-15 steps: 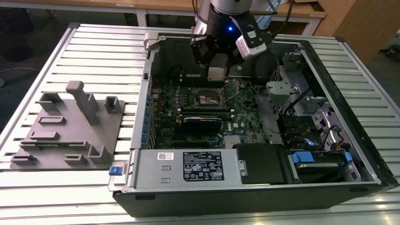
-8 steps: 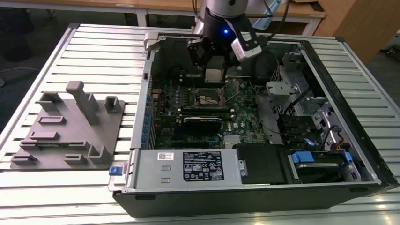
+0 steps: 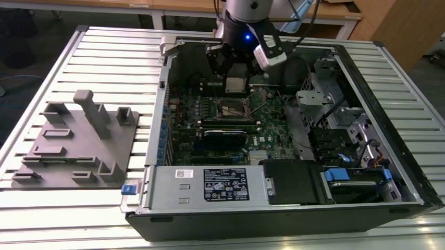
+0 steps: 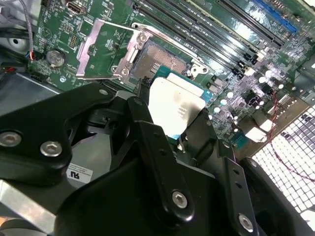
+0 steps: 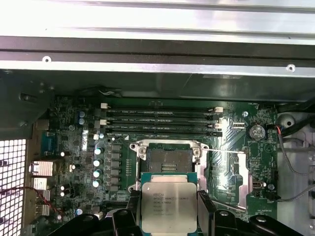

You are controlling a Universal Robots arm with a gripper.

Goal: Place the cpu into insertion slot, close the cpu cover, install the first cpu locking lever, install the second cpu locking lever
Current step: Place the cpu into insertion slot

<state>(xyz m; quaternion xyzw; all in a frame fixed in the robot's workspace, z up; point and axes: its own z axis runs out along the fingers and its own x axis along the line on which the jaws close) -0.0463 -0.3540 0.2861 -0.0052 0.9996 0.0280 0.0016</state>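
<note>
The black fingers [image 5: 205, 211] are clamped on opposite edges of the small, silvery-grey square cpu [image 5: 169, 206], held over the green motherboard [image 5: 69, 118], just short of the open, empty insertion slot [image 5: 167, 158].

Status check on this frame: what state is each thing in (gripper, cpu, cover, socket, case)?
gripper: shut on the cpu
cpu: held clear of the socket, not seated
cpu cover: swung open, off the socket
socket: uncovered, empty
computer case: lying flat, side open
</note>
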